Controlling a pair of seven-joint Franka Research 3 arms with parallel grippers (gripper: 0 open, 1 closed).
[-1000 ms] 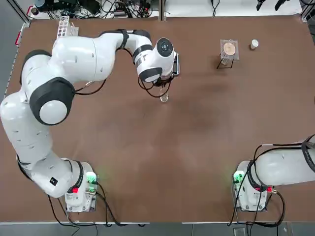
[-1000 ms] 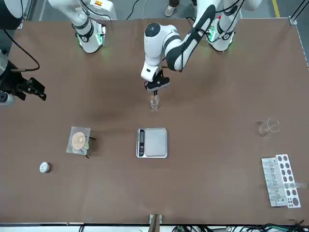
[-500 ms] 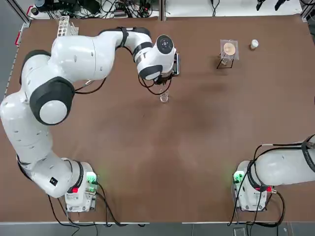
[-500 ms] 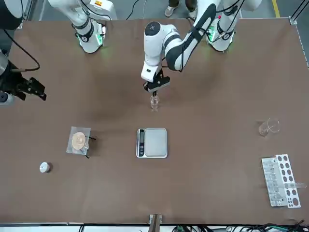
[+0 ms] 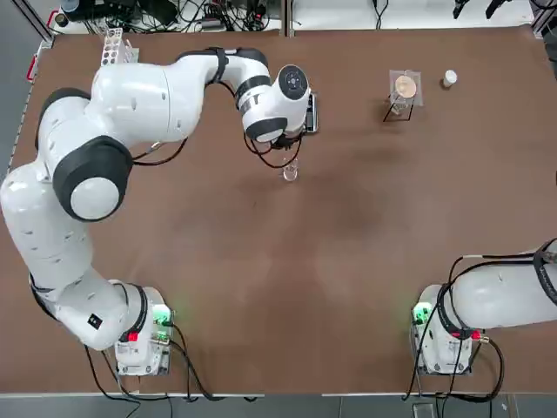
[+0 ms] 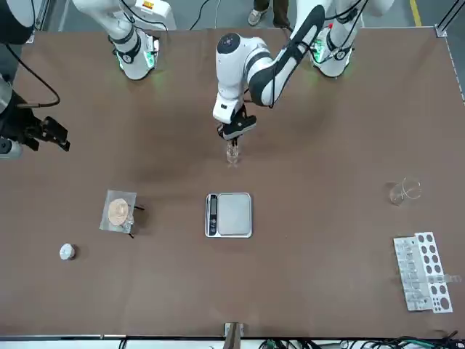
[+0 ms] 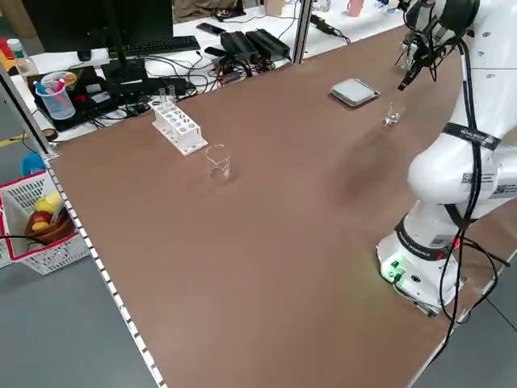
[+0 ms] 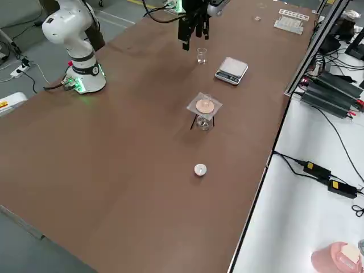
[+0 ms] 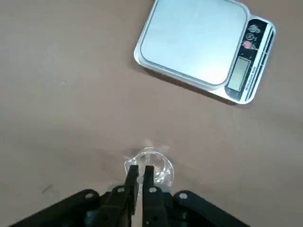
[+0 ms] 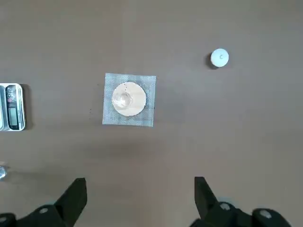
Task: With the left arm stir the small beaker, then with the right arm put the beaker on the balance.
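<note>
The small beaker (image 6: 232, 153) stands upright on the brown table, a short way on the robot's side of the balance (image 6: 229, 215). My left gripper (image 6: 232, 135) hangs straight over the beaker, shut; in the left wrist view its fingertips (image 9: 132, 171) sit pressed close together just above the beaker's rim (image 9: 152, 163), with the balance (image 9: 199, 45) beyond. I cannot make out anything between them. The balance's plate is bare. My right gripper (image 6: 45, 134) is far off at the robot's right edge of the table, open and empty, its fingers (image 10: 71, 198) spread wide.
A gauze square on a small stand (image 6: 120, 212) and a small white round object (image 6: 67, 251) lie toward the robot's right. A wider glass beaker (image 6: 403, 191) and a white test-tube rack (image 6: 423, 270) stand far to its left.
The left wrist has shifted very slightly above the small beaker. The beaker, the balance and the right arm have stayed where they were.
</note>
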